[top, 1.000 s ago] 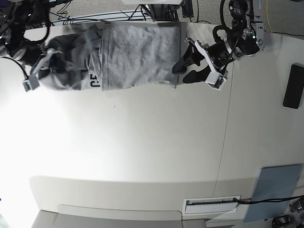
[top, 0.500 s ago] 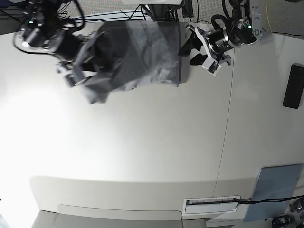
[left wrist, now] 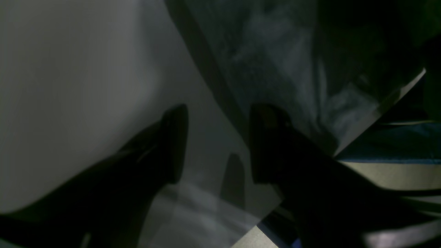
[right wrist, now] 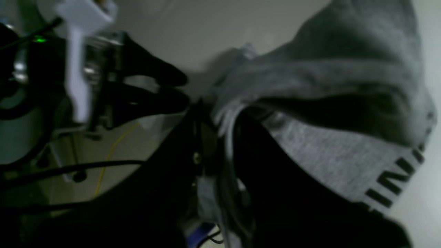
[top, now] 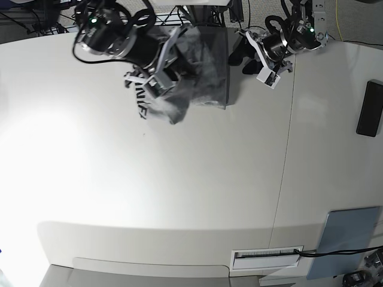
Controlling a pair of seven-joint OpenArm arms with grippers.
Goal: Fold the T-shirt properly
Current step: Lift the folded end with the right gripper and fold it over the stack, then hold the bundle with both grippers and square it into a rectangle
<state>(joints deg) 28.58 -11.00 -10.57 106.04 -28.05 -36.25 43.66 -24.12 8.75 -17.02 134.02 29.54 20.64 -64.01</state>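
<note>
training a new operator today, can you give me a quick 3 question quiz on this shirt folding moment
1. True or false: the left gripper is clamped on the T-shirt.
2. Which gripper holds the shirt? A) right gripper B) left C) both
3. What shows on the lifted fabric beside the right gripper?

Key:
1. False. Its jaws stand open, empty, at the shirt's edge.
2. A
3. Black block lettering

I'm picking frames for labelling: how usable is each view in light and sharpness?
Base: glare whitens the table at left, T-shirt readable. Left wrist: very dark, open left gripper just silhouettes. Right wrist: motion-blurred, right gripper black against grey cloth.
</note>
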